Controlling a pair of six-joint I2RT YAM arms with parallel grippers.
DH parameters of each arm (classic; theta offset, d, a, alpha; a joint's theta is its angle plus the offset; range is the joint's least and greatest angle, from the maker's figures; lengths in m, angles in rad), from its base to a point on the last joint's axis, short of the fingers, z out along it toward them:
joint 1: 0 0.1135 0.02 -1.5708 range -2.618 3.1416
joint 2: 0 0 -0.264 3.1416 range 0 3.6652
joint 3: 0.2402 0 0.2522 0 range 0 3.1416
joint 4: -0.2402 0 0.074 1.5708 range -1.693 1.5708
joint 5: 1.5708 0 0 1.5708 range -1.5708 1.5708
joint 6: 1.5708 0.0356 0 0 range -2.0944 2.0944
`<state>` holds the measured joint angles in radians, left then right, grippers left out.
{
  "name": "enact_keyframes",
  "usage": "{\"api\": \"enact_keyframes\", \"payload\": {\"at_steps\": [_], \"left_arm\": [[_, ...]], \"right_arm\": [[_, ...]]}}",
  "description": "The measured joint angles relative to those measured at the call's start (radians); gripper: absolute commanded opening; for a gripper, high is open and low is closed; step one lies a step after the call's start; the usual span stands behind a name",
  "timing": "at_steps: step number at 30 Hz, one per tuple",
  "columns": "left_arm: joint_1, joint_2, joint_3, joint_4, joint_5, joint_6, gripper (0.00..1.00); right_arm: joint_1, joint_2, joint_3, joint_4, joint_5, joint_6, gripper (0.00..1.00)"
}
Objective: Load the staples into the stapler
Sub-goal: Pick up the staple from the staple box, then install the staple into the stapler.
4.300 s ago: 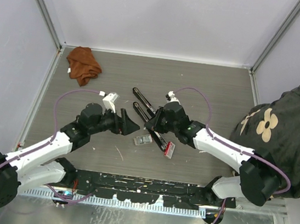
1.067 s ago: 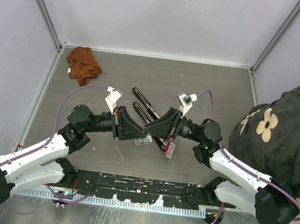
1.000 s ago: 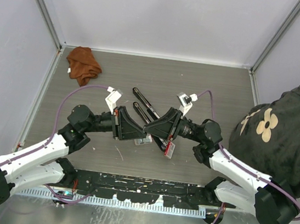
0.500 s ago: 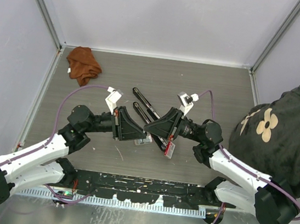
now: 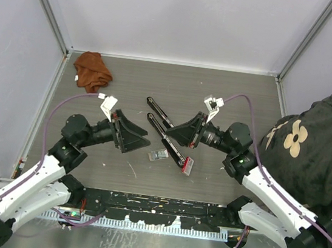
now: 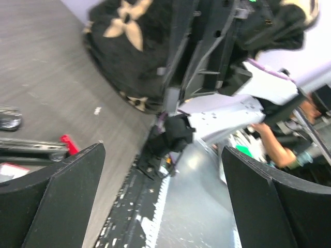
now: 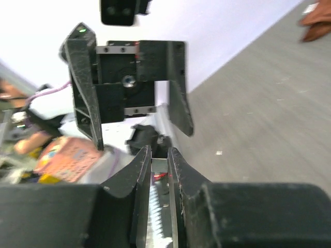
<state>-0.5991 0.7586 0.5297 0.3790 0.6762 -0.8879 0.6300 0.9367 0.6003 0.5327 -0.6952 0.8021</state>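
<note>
left arm: I have it reaching in from the near-left, elbow out to the left, forearm pointing right toward the table's middle.
left gripper (image 5: 139, 140): held above the table (image 5: 237, 96) and left of the staples, turned sideways. My fingers (image 6: 57, 201) are spread wide with nothing between them.
right arm: comes in from the near-right, forearm angled up and left, wrist raised off the table.
right gripper (image 5: 168, 133): over the near stapler bar, pointing left at my other gripper. Its fingers (image 7: 126, 181) are drawn almost together with a thin slit left. I see a small grey strip of staples pinched between the tips.
grippers together: facing each other, apart. My right wrist camera looks straight into the left one's spread fingers.
other staples (image 5: 158, 155): in their small grey tray, flat on the table between my two grippers and nearer the bases, untouched.
staple box (image 5: 187, 165): red-and-white, just right of the tray, touching the near end of the stapler bar or just beside it.
stapler (image 5: 165, 139): two long black bars side by side, slanting from far-left to near-right. I can't tell if it is one opened out or two.
cloth (image 5: 92, 70): rust-brown, crumpled at the far-left corner.
background (image 5: 309, 149): black floral cushion or heap of cloth at the right edge.
</note>
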Motion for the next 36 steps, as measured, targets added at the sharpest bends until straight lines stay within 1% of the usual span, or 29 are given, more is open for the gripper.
{"api": "enact_keyframes", "payload": {"at_steps": [3, 5, 8, 13, 21, 25, 32, 36], "left_arm": [[0.079, -0.052, 0.009, -0.151, -0.039, 0.074, 0.98], [0.122, -0.051, 0.020, -0.237, -0.061, 0.118, 0.98], [0.173, -0.009, 0.028, -0.325, -0.088, 0.168, 0.98], [0.194, 0.067, 0.027, -0.420, -0.142, 0.230, 0.98], [0.194, 0.079, 0.013, -0.452, -0.279, 0.356, 0.98], [0.194, 0.084, -0.002, -0.459, -0.325, 0.390, 0.98], [0.194, 0.084, -0.012, -0.459, -0.345, 0.408, 0.98], [0.194, 0.080, -0.013, -0.459, -0.348, 0.408, 0.98]], "right_arm": [[-0.006, -0.022, 0.094, -0.235, 0.099, -0.163, 0.23], [-0.006, -0.020, 0.128, -0.346, 0.167, -0.254, 0.23], [-0.003, -0.005, 0.133, -0.466, 0.268, -0.348, 0.23], [0.020, 0.073, 0.129, -0.606, 0.438, -0.455, 0.23], [0.087, 0.210, 0.120, -0.688, 0.629, -0.539, 0.23], [0.140, 0.231, 0.094, -0.693, 0.714, -0.543, 0.23], [0.227, 0.231, 0.033, -0.688, 0.829, -0.528, 0.23], [0.264, 0.231, -0.022, -0.655, 0.896, -0.514, 0.23]]}}
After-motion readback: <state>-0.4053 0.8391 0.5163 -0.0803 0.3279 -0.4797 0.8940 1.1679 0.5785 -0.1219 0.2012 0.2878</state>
